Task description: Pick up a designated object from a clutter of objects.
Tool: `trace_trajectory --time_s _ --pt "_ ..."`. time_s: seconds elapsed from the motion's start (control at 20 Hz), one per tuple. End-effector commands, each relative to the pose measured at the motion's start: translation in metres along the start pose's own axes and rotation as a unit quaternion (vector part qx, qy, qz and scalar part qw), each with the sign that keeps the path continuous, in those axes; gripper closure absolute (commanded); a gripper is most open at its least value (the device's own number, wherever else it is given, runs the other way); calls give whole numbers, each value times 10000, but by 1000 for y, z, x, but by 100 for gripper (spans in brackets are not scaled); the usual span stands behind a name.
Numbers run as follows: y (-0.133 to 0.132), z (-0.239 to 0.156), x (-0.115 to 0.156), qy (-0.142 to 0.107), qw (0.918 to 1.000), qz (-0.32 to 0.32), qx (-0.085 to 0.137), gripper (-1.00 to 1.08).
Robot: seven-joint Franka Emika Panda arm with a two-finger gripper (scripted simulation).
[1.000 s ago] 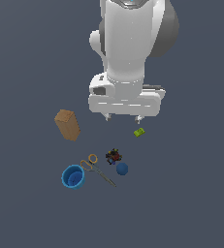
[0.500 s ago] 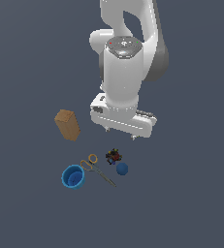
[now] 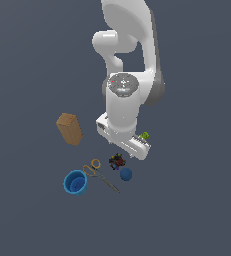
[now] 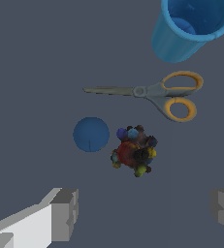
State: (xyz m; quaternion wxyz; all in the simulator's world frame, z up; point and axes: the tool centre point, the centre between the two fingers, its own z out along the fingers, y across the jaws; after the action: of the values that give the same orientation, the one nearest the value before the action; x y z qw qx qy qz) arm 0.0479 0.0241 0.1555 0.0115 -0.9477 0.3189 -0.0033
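The designated object, a small black lump [image 4: 134, 151] with red, blue and yellow specks, lies between the blue ball [image 4: 91, 134] and the orange-handled scissors [image 4: 152, 93]. In the exterior view the lump [image 3: 117, 161] lies just below my gripper [image 3: 122, 153], with the ball [image 3: 126, 174] beside it. In the wrist view my gripper [image 4: 145, 210] is open and empty. Its fingers [image 4: 65, 213] stand wide apart above the floor, with the lump a little ahead of the gap between them.
A blue cup [image 3: 75, 182] stands at the exterior view's left of the scissors [image 3: 99, 172]; it also shows in the wrist view [image 4: 191, 26]. A brown box [image 3: 69, 128] stands further back on the left. A tiny green block [image 3: 144, 135] lies behind the hand.
The arm has come down and forward, bringing the open gripper from above the green block to just over the speckled lump. The objects have not moved.
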Motion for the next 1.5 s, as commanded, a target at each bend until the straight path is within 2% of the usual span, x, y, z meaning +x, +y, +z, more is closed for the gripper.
trace_trajectory --time_s 0.0,0.6,1.1,1.45 --pt "2 17 1 1 9994 342 -24 -92" --pt "13 69 2 19 9909 1338 -106 -92" --pt "14 78 1 20 9895 1440 -119 -92" --pt "16 107 1 22 9893 1455 -118 -92"
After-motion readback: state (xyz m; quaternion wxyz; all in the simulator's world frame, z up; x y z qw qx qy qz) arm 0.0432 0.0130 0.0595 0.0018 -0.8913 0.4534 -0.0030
